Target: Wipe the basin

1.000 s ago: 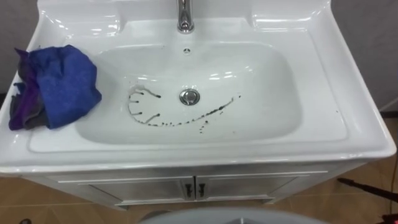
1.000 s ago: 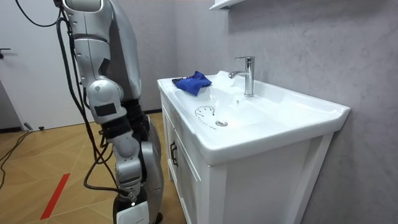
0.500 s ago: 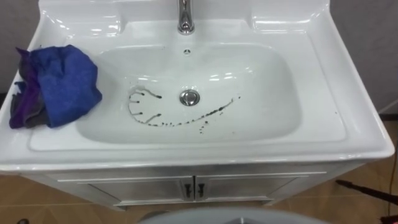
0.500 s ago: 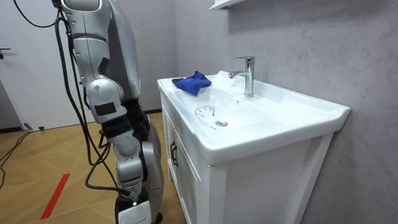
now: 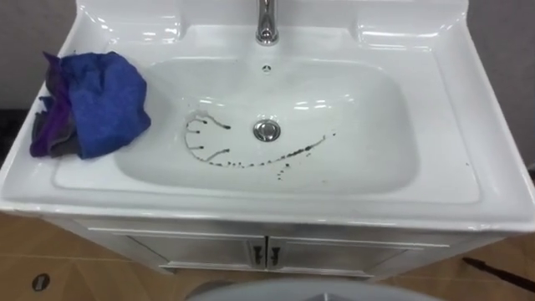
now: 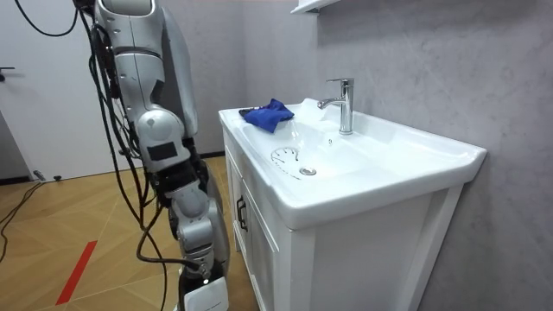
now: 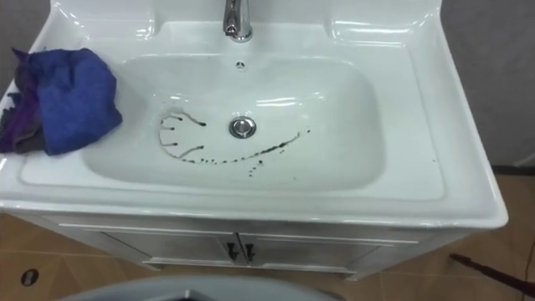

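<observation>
A white basin [image 5: 435,125] [image 7: 393,117] [image 6: 363,164] is set in a white cabinet straight before me. Dark dirty marks [image 5: 251,159] [image 7: 226,155] curve across the bowl's bottom, left of and in front of the metal drain [image 5: 267,130] [image 7: 242,127]. A crumpled blue and purple cloth [image 5: 92,104] [image 7: 54,99] [image 6: 266,114] lies on the basin's left rim, partly over the bowl's edge. The chrome tap [image 5: 266,23] [image 7: 237,21] [image 6: 342,104] stands at the middle of the back rim.
The cabinet's two doors [image 5: 266,251] are closed under the basin. In the room view I stand at the basin's front, close to the cabinet [image 6: 259,233]; a grey wall is behind the basin and wooden floor [image 6: 78,233] lies around me.
Everything in the eye view has shifted right, so my head moved. In the room view my body has shifted closer to the cabinet. The cloth and the marks are as before.
</observation>
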Tool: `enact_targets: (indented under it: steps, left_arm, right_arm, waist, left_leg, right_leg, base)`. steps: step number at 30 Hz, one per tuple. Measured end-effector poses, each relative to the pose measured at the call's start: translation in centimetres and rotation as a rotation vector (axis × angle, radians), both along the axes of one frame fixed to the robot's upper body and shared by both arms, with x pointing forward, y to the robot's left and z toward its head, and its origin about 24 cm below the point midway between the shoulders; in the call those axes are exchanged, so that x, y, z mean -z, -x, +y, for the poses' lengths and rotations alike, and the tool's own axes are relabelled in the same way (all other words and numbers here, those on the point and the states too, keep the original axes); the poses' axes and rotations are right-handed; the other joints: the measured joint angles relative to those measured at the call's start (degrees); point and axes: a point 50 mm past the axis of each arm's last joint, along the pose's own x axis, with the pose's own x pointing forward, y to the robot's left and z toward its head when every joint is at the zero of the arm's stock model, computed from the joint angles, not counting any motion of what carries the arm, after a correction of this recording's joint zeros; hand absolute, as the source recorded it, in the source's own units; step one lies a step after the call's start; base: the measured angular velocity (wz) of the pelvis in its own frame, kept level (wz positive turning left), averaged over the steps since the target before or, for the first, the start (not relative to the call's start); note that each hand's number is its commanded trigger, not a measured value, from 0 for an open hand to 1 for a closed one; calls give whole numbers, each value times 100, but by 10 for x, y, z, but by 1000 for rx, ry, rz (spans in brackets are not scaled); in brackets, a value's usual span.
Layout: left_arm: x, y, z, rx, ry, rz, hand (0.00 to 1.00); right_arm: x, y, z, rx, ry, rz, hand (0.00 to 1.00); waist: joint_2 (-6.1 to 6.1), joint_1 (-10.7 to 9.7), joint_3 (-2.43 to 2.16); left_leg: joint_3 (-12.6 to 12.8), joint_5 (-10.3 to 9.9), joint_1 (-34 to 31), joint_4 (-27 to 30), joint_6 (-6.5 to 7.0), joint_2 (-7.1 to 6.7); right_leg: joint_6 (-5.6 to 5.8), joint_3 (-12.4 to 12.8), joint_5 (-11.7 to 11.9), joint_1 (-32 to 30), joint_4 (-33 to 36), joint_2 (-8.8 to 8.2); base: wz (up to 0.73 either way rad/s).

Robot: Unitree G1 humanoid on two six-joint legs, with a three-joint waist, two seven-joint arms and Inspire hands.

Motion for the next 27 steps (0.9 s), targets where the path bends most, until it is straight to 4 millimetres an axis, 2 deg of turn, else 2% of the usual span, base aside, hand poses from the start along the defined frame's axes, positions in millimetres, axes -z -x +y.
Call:
enact_targets:
  steps: [2, 6, 7, 8, 12, 17, 19, 20, 24, 27]
  left_arm:
    - [-2, 3, 4, -58, -55, -18, 0]
    - [-5, 4, 9, -130, -136, -44, 0]
    - [-7, 5, 12, -135, -169, -51, 0]
    - [-9, 5, 15, -147, -202, -62, 0]
    - [-16, 5, 27, -191, -328, -103, 0]
    - [-37, -12, 49, -232, -568, -248, 0]
    - [-47, -22, 56, -252, -631, -324, 0]
    - [-55, -28, 62, -272, -681, -375, 0]
    - [-83, -45, 79, -329, -847, -535, 0]
    - [-97, -56, 87, -374, -903, -620, 0]
  right_arm:
    - [-1, 3, -4, 22, 6, -4, 0]
    - [-2, 4, -9, 47, 30, -15, 0]
    - [-3, 4, -10, 46, 41, -16, 0]
    - [-3, 3, -12, 43, 50, -22, 0]
    - [-5, 4, -17, 39, 64, -34, 0]
    - [-8, -11, -26, 39, 111, -130, 0]
    - [-8, -10, -28, 42, 120, -144, 0]
    - [-9, -9, -29, 39, 123, -154, 0]
    - [-10, -7, -32, 74, 138, -169, 0]
    - [-10, -5, -32, 75, 136, -170, 0]
  waist:
    - [32, 108, 6]
    - [84, 112, 17]
    - [100, 136, 24]
    - [149, 163, 11]
    - [199, 278, 17]
    - [148, 320, 15]
    - [151, 371, 6]
    - [128, 432, -19]
    - [145, 562, -44]
    - [159, 593, -53]
  left_leg:
    - [-21, 2, -21, 3, -3, 1]
    - [-174, 3, -99, 64, -5, -23]
    - [-191, 5, -101, 68, -8, -22]
    - [-197, 8, -101, 69, -13, -20]
    - [-235, 22, -111, 58, -28, -22]
    - [-340, 125, -110, -48, -40, -101]
    - [-351, 133, -110, -36, -45, -108]
    - [-360, 136, -110, -34, -50, -109]
    - [-402, 136, -124, -48, -50, -120]
    - [-410, 136, -137, -11, -50, -121]
  right_leg:
    - [0, -24, 0, -11, 0, 2]
    - [1, -167, -1, -1, 4, -3]
    - [1, -177, -1, 1, 7, -1]
    - [2, -216, -2, -11, 9, 0]
    - [-2, -273, -6, -22, 16, -1]
    - [-29, -416, -70, -21, 17, -64]
    - [-35, -449, -83, -19, 19, -74]
    - [-36, -457, -83, -18, 22, -71]
    - [-33, -478, -93, -21, 42, -79]
    - [-34, -487, -93, -22, 30, -78]
  base:
    - [5]
    - [19]
    - [10]
    - [6]
    - [2]
    - [11]
    - [4]
    - [4]
    - [4]
    - [0]
